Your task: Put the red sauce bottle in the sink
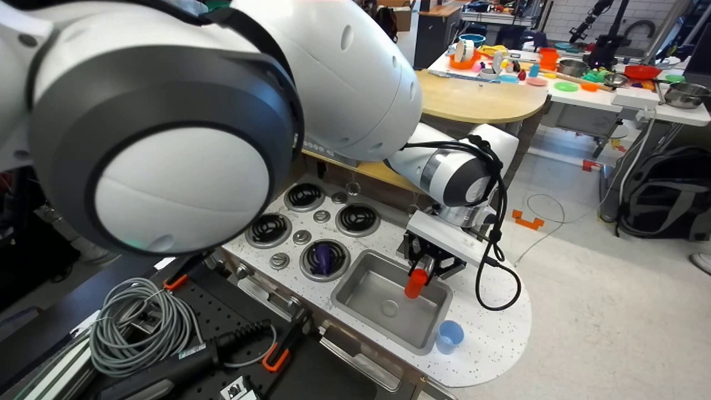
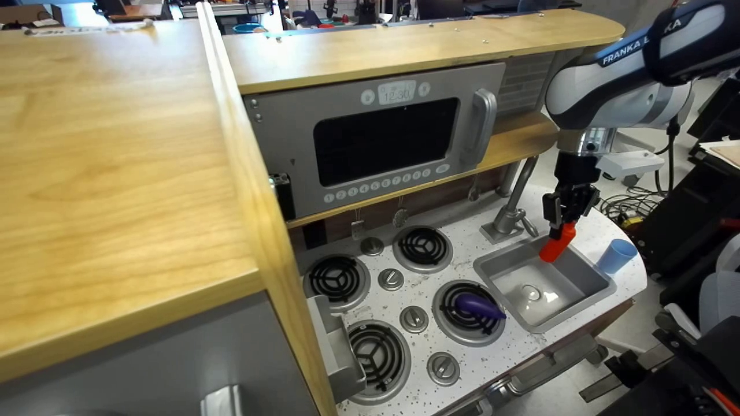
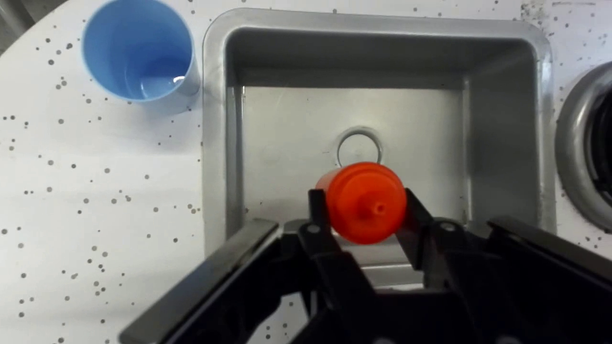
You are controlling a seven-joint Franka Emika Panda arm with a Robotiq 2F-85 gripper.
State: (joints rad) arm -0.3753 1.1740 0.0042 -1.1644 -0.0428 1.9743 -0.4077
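Red sauce bottle (image 1: 415,284) pinched in gripper (image 3: 363,201), tilted over sink (image 1: 371,297) — carry looks done; lowering and release left

Pale flr (image 1: 600,328), wht brick-look wall (image 1: 567,15) behind

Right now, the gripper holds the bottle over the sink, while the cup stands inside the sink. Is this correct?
Not entirely: the cup stands on the counter beside the sink, as the wrist view shows. The gripper does hold the bottle over the sink.
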